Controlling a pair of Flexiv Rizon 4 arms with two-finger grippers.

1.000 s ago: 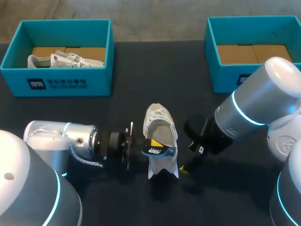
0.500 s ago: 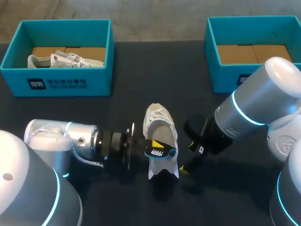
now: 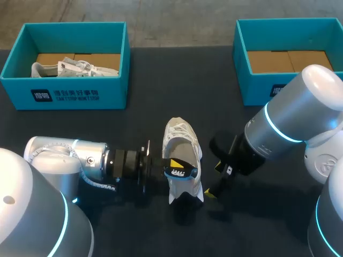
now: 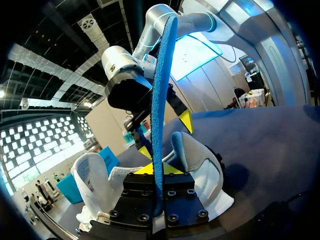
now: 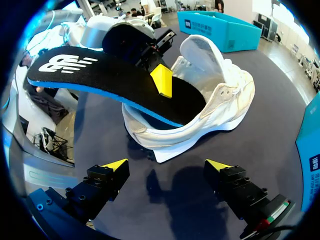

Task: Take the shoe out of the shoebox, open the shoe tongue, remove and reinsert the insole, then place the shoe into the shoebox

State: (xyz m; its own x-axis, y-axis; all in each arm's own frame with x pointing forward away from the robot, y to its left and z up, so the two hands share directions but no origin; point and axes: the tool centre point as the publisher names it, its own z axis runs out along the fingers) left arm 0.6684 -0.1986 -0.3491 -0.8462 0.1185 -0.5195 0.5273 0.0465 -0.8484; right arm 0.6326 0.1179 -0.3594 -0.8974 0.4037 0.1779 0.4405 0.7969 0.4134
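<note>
left end effector [image 3: 169, 167] clenched on the middle of the insole [image 3: 181, 171], pinching its thin edge; the insole's front runs down into the shoe [image 3: 182, 140].
right end effector [image 5: 166, 164] released, fingers spread, just beside the shoe's heel at lower centre of the frame, not touching it.
shoe sits on the counter [image 3: 161, 96], centre frame, well apart from both shoeboxes: one upper left [image 3: 64, 93], one upper right [image 3: 257, 88].
risks: nothing pins the shoe, so any drag on the insole may slide or tip it. the edge pinch looks slim; the insole may slip out or buckle against the tongue.
</note>
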